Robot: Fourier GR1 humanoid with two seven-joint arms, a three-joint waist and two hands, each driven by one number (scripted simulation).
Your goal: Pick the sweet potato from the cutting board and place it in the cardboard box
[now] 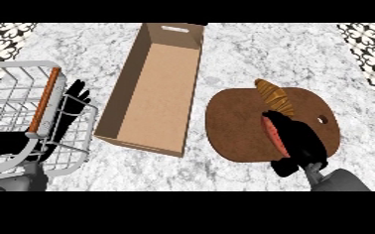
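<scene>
The right hand (299, 145) curls round the sweet potato (273, 131) on the cutting board (234, 124), beside the open cardboard box (150, 91), while the left hand (72, 104) rests open.

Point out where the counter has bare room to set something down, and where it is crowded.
Bare marble counter lies beyond the cutting board, right of the cardboard box; the box floor is bare too. Crowded: the board, under the right hand, sweet potato and croissant; and the wire basket by the left hand.
</scene>
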